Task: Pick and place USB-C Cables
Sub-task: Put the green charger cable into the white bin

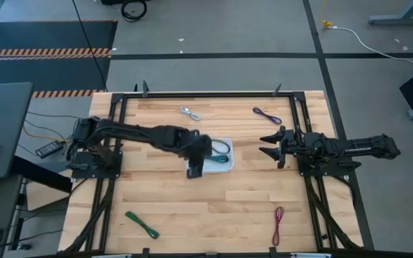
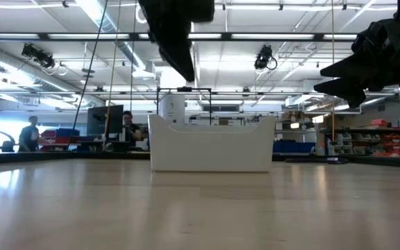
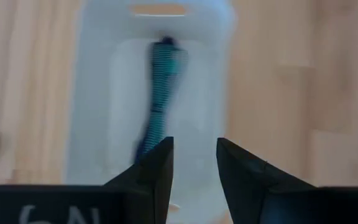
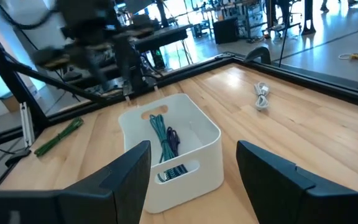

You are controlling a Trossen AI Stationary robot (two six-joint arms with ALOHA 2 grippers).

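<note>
A white bin [image 1: 230, 163] stands at the table's middle. Inside it lie a teal cable [image 3: 165, 68] and a purple cable [image 4: 173, 140], partly under the teal one. My left gripper [image 3: 194, 148] hovers open above the bin's left end [image 1: 194, 166] and holds nothing. My right gripper [image 1: 268, 145] waits open to the right of the bin, above the table. On the table lie a silver-white cable [image 1: 189, 112] and a second purple cable [image 1: 267, 115] near the far edge. A green cable [image 1: 142, 224] and a dark red cable [image 1: 278, 226] lie near the near edge.
A black frame [image 1: 206, 94] runs around the table's edges. Bare wood lies between the bin and the near cables. In the low view the bin [image 2: 210, 142] stands mid-table, with people at desks in the room far behind it.
</note>
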